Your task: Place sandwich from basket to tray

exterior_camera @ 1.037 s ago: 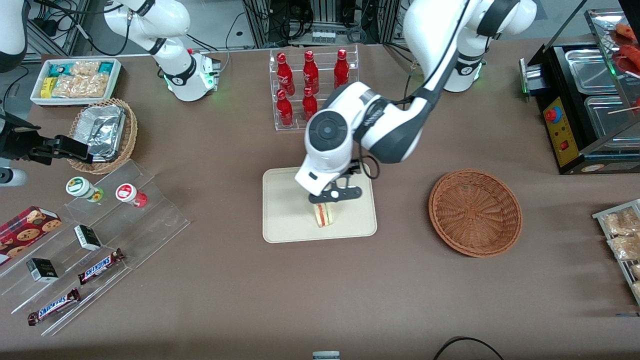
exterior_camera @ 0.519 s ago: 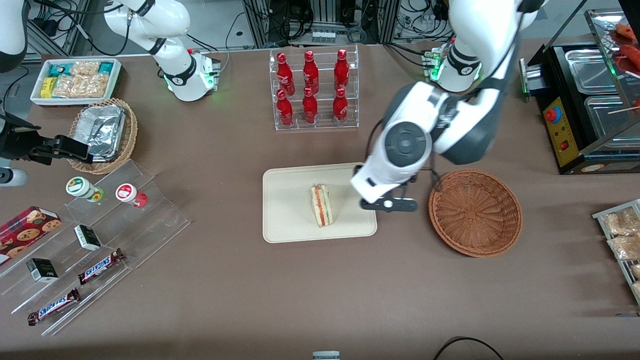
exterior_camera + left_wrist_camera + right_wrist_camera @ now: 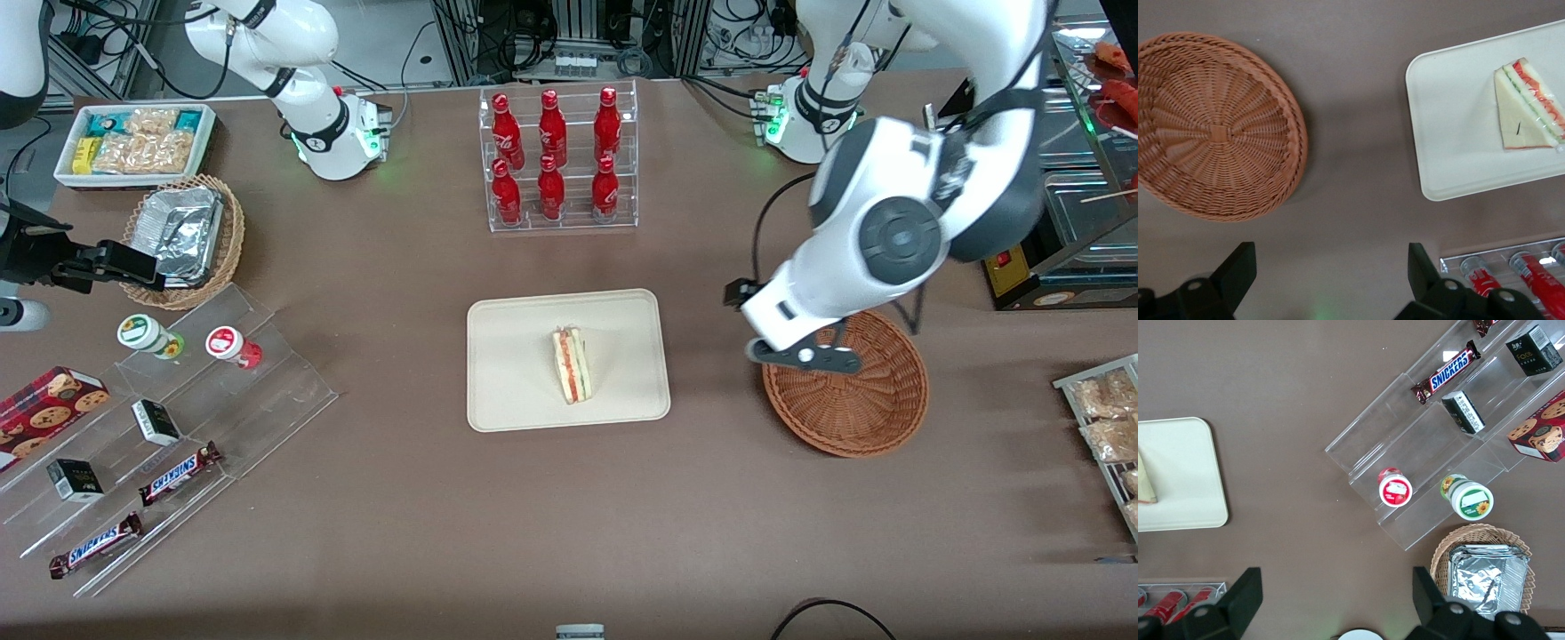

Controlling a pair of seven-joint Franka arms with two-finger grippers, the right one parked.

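The sandwich [image 3: 572, 364] [image 3: 1528, 107], a pale wedge with a red and green filling stripe, lies on the cream tray [image 3: 511, 373] [image 3: 1451, 120] near its middle. The reddish-brown wicker basket [image 3: 862, 400] [image 3: 1218, 127] stands beside the tray toward the working arm's end and holds nothing. My gripper [image 3: 805, 356] [image 3: 1330, 253] hangs above the basket's rim on the side nearest the tray. It is open, with only bare table showing between its fingers.
A clear rack of red bottles [image 3: 556, 160] stands farther from the front camera than the tray. A stepped acrylic stand with snacks [image 3: 178, 418] and a tan basket with foil [image 3: 182, 236] lie toward the parked arm's end. A black food warmer [image 3: 1040, 178] stands past the basket.
The gripper let go of the sandwich on the tray, then rose and swung away to above the basket's rim. The sandwich stays where it was set.
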